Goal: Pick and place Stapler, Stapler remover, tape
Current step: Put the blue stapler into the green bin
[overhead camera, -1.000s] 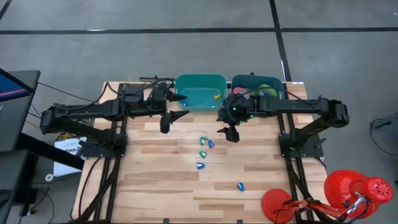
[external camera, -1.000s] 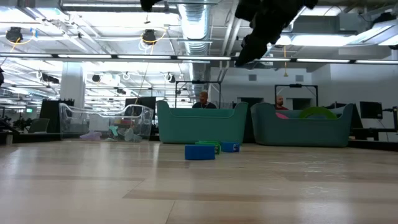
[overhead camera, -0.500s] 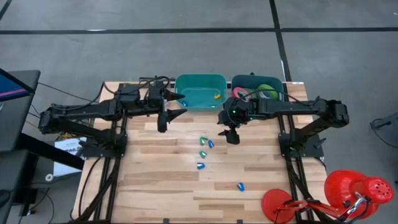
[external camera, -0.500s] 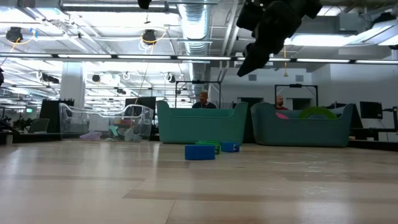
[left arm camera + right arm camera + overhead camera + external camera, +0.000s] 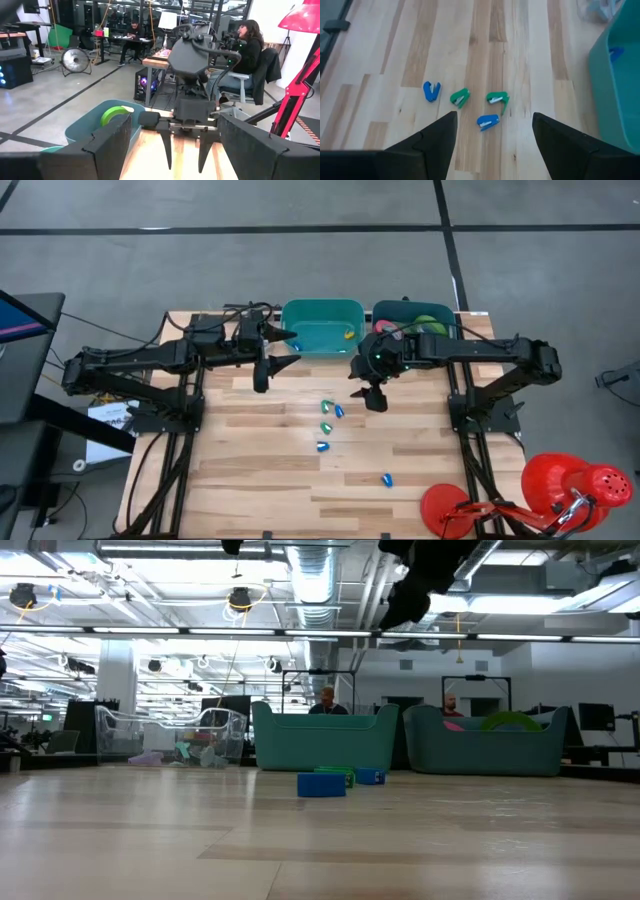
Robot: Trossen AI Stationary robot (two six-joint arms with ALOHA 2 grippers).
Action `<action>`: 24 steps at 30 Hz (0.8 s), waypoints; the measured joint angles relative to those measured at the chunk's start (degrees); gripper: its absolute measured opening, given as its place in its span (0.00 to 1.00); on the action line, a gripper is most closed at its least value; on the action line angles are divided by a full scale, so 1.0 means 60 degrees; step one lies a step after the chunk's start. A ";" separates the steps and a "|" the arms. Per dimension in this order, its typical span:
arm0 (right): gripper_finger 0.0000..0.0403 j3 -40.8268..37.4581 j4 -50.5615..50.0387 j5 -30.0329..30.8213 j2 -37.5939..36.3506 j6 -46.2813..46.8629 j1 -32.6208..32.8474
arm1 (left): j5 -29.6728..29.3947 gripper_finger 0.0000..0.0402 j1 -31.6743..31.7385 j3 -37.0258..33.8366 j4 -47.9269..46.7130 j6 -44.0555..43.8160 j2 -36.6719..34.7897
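Right gripper [image 5: 368,392] hangs spread and empty above the bench [image 5: 250,480], just off the far edge by the dark teal bin [image 5: 385,315] holding the tape [image 5: 428,326]. Small blue and green stapler removers [image 5: 331,409] lie scattered mid-bench with nothing between them and it. Left gripper [image 5: 268,368], also spread, hovers beside the lighter teal bin [image 5: 322,312].

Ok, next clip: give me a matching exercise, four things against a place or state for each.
Things:
1. green tape roll
2. right gripper
3. lone blue stapler remover
4. left gripper

Places or states:
A. open, near the teal bin
B. in the dark blue-grey bin
C. on the table's near part, apart from the cluster
D. open, above the cluster of stapler removers

Pairs: 1-B, 2-D, 3-C, 4-A
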 joint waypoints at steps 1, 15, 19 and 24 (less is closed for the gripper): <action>0.62 0.0093 -0.0037 0.0003 0.0000 -0.0001 -0.0002 | 0.0000 0.71 0.0000 0.0000 0.0000 0.0000 0.0000; 0.62 0.2359 -0.2111 0.0053 0.2161 -0.0567 0.0055 | -0.0004 0.71 0.0000 0.0000 -0.0007 0.0014 0.0000; 0.62 0.2916 -0.2104 0.0088 0.3139 -0.1126 0.0060 | -0.0007 0.71 0.0004 -0.0004 -0.0054 0.0025 0.0000; 0.62 0.3035 -0.2086 0.0091 0.3943 -0.1650 0.0056 | -0.0007 0.71 0.0003 -0.0007 -0.0182 0.0041 0.0000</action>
